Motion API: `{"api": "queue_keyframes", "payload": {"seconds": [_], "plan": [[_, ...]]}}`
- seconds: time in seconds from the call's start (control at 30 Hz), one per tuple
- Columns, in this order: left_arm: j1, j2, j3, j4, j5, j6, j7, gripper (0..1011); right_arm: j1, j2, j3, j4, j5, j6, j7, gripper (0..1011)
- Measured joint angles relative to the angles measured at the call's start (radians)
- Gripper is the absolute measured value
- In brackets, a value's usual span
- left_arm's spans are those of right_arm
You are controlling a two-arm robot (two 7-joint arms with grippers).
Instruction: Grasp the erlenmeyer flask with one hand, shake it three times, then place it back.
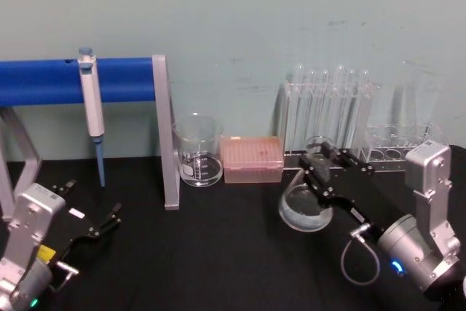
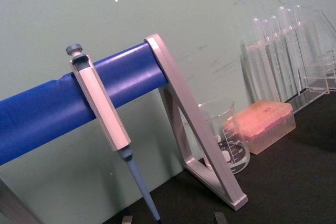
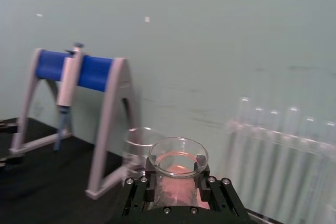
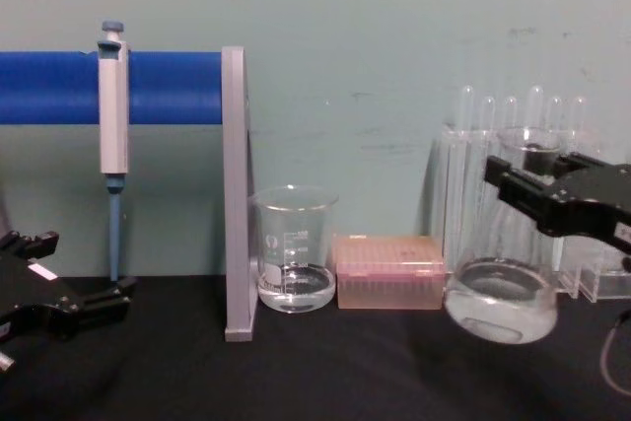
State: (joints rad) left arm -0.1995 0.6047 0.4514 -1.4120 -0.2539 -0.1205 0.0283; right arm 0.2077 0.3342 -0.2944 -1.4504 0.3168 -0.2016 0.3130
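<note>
My right gripper (image 1: pixel 321 166) is shut on the neck of the erlenmeyer flask (image 1: pixel 302 209), in front of the test tube rack. The clear flask (image 4: pixel 498 308) hangs tilted with some liquid in its wide base, which seems to be just off the black table. From the chest, my right gripper (image 4: pixel 537 182) comes in from the right edge and clamps the neck. In the right wrist view the flask's round mouth (image 3: pixel 177 174) sits between the black fingers (image 3: pixel 148 183). My left gripper (image 1: pixel 93 213) rests open low at the near left, holding nothing.
A glass beaker (image 1: pixel 198 149) and a pink tip box (image 1: pixel 252 158) stand left of the flask by the wall. Behind it stands a rack of test tubes (image 1: pixel 329 107), with a clear rack (image 1: pixel 397 143) to the right. A pipette (image 1: pixel 91 107) hangs on the blue-barred stand (image 1: pixel 164 132).
</note>
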Motion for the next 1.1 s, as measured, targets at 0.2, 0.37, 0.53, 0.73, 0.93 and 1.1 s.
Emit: {"api": "queue_keyframes", "payload": {"seconds": [0.2, 0.37, 0.53, 0.73, 0.93, 1.1], "plan": [[0.0, 0.0, 0.0, 0.0, 0.0, 0.0, 0.0, 1001, -0.01, -0.012, 0.042, 0.001, -0.025, 0.014, -0.049, 459], [0.0, 0.0, 0.0, 0.0, 0.0, 0.0, 0.0, 1001, -0.014, -0.023, 0.068, 0.003, -0.041, 0.025, -0.071, 459], [0.0, 0.0, 0.0, 0.0, 0.0, 0.0, 0.0, 1001, -0.016, -0.031, 0.08, 0.004, -0.053, 0.032, -0.073, 459], [0.0, 0.0, 0.0, 0.0, 0.0, 0.0, 0.0, 1001, -0.018, -0.04, 0.087, 0.005, -0.066, 0.036, -0.058, 459], [0.0, 0.0, 0.0, 0.0, 0.0, 0.0, 0.0, 1001, -0.017, -0.04, 0.083, 0.005, -0.066, 0.04, -0.002, 459], [0.0, 0.0, 0.0, 0.0, 0.0, 0.0, 0.0, 1001, -0.013, -0.03, 0.066, 0.001, -0.049, 0.041, 0.057, 459]]}}
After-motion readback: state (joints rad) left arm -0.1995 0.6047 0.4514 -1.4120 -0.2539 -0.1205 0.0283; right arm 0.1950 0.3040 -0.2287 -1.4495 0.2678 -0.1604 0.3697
